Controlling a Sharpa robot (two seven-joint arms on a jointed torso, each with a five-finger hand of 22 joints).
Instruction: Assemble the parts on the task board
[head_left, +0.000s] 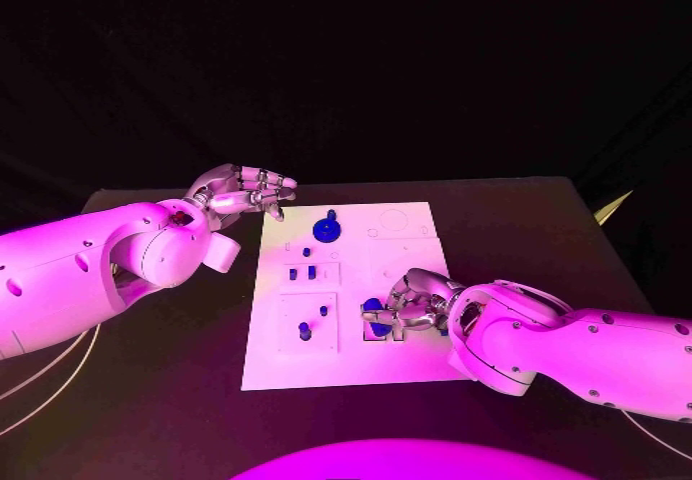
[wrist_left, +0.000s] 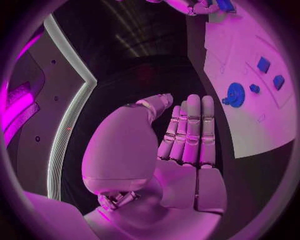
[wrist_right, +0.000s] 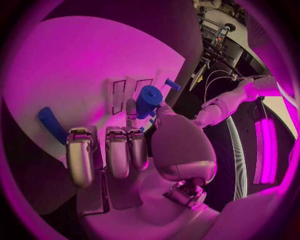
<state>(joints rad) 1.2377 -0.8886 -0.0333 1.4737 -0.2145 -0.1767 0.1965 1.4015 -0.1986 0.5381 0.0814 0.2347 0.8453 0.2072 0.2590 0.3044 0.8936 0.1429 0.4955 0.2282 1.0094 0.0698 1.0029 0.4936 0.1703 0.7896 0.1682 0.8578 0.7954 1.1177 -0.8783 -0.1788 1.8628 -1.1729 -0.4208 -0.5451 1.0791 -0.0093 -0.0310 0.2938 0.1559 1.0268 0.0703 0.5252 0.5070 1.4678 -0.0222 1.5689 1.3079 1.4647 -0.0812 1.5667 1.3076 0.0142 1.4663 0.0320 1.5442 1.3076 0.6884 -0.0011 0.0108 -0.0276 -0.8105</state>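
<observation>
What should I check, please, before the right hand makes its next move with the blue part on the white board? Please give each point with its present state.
1. Right hand holds a blue part: ok.
2. Hold looks firm enough: cannot tell.
3. Left hand holds nothing, fingers apart, off the task board: ok.
4. Blue gear stands far from the right hand: ok.
5. Target slot under the right hand is free: cannot tell, the hand hides it.

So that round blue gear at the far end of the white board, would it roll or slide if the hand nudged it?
The round blue gear lies flat on the white task board, so it would probably slide rather than roll. It looks like rigid plastic, likely light. Its toothed rim should give fingers some purchase.
</observation>
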